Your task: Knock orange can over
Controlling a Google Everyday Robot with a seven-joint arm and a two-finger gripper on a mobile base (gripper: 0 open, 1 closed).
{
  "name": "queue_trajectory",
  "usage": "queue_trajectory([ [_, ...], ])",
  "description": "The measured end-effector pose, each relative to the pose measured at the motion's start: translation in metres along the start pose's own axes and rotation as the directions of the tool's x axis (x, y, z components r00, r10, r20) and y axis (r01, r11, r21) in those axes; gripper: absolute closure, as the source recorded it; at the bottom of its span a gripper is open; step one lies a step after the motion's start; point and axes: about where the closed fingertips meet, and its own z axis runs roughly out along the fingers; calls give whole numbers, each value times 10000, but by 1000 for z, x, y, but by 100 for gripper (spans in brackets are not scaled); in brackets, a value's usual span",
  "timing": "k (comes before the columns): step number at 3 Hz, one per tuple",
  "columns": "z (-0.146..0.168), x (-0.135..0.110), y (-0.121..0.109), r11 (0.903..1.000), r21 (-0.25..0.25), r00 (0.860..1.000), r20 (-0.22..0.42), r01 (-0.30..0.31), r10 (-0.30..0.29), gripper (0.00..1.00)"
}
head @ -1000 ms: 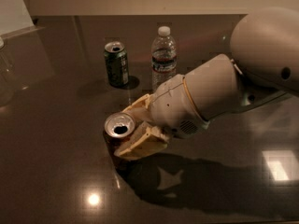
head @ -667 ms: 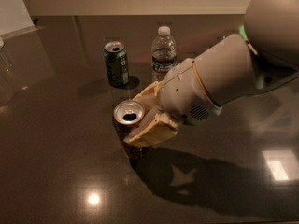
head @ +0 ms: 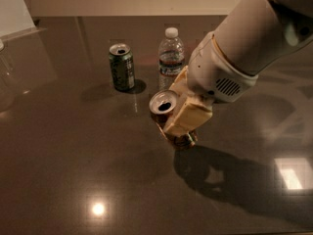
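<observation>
The orange can (head: 163, 105) is at the middle of the dark table (head: 68, 170), silver top with its pull-tab opening facing up and left, coppery side showing below. It is tilted, with its base (head: 182, 140) further right than its top. My gripper (head: 172, 112) reaches in from the upper right and is shut on the can: one tan finger (head: 190, 116) lies across its near side, the other (head: 179, 81) is behind it. Most of the can's side is hidden by the near finger.
A dark green can (head: 122, 67) stands upright at the back left of the orange can. A clear plastic water bottle (head: 171, 58) stands just behind the gripper. The white arm (head: 249, 38) fills the upper right. A pale object (head: 14, 11) sits at the far left corner.
The gripper has moved right and back toward the water bottle, carrying the orange can with it. The green can and bottle have not moved.
</observation>
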Motion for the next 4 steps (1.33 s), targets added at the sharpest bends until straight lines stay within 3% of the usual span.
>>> queue_trajectory([
  [1, -5, 30, -13, 9999, 20, 9834, -1808, -129, 130, 100],
  [2, -2, 53, -23, 9999, -11, 9490, -3149, -157, 145, 100],
  [4, 12, 79, -39, 10000, 20, 8634, -5044, 70, -50, 60],
])
